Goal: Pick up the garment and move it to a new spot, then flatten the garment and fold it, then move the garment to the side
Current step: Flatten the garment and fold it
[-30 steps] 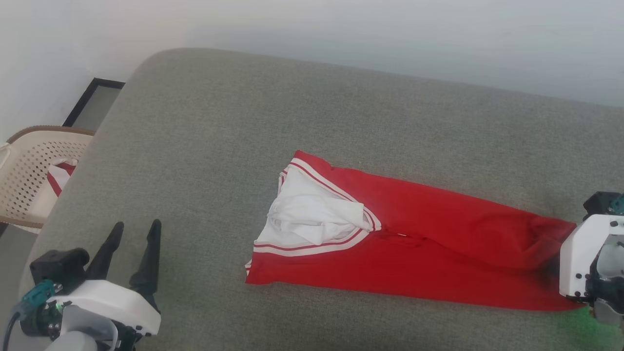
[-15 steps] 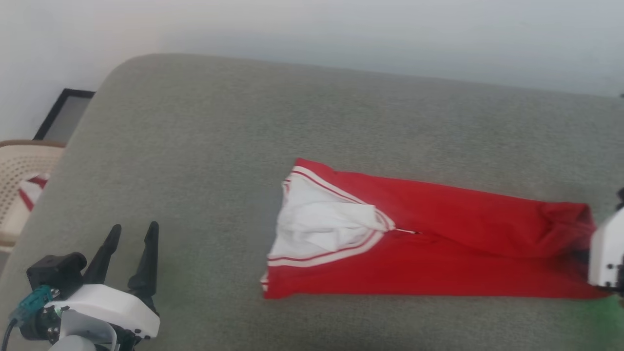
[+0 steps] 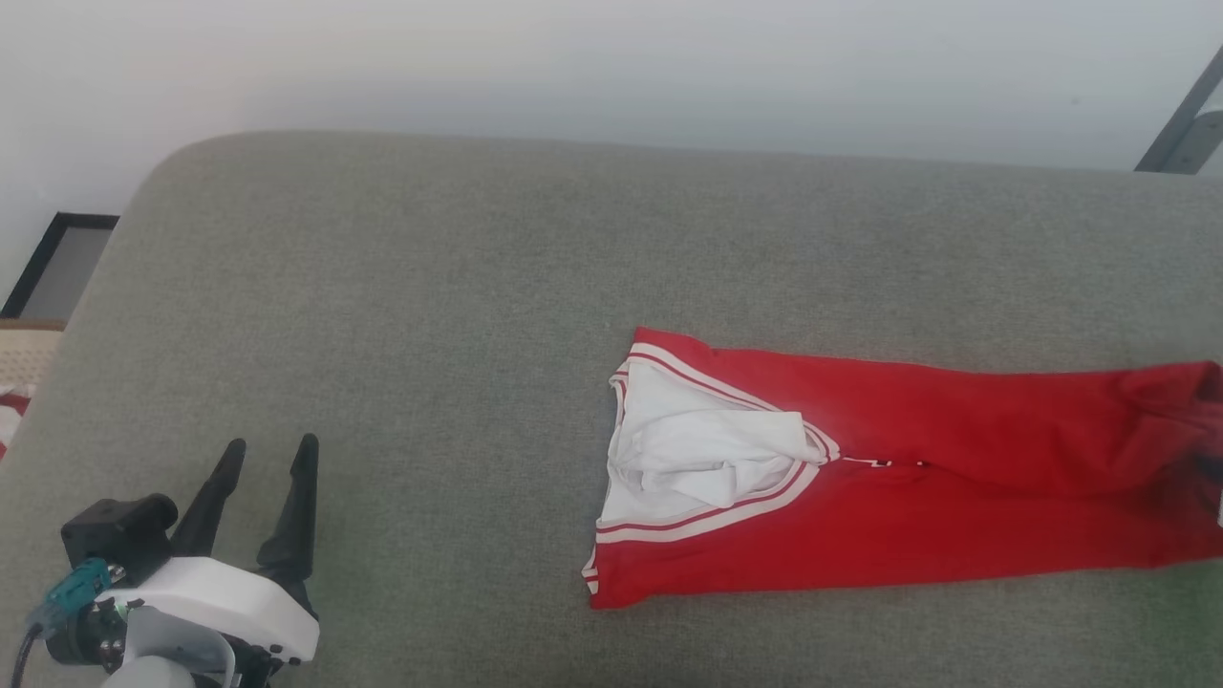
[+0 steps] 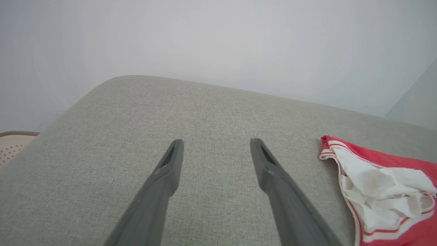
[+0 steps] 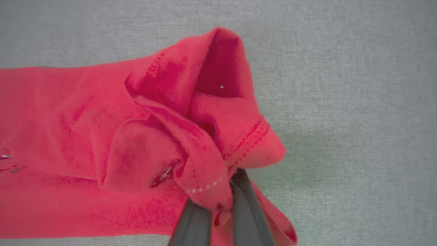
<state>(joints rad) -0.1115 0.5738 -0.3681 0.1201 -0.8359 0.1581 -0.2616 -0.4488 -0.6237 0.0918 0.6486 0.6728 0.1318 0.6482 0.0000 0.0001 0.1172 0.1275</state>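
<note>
— Nearest first: state of the right gripper (image 5: 218,208)?
— Pressed together on the garment (image 5: 102,130), with a bunched red hem corner squeezed between the two dark fingers (image 5: 191,225). Rising from the bottom edge of the right wrist view, pointed down at the grey cushion (image 5: 341,102).
— And beyond that grip?
— Puckered into a peak just above the fingertips, then trailing off toward that view's left as a long red band, flat on the cushion.
— Now the left gripper (image 3: 270,442)?
— Spread wide apart, holding nothing. Parked at the lower left of the head view, white housing low, fingers angled up over bare fabric. Well apart from the garment, touching none of it.
— Place of the garment from there?
— Off to the right of those open fingers, with the white panel and red-white striped trim at the nearer end. Stretched from mid-cushion out to the right edge of the head view, red end bunched up there.
— Farther back?
— Rounded far edge of the cushion, then a plain pale wall (image 3: 573,57). At the far left, a sliver of cream perforated basket (image 4: 13,145) and a dark-framed panel (image 3: 57,263); at the upper right, a slanted grey bar (image 3: 1185,124).
</note>
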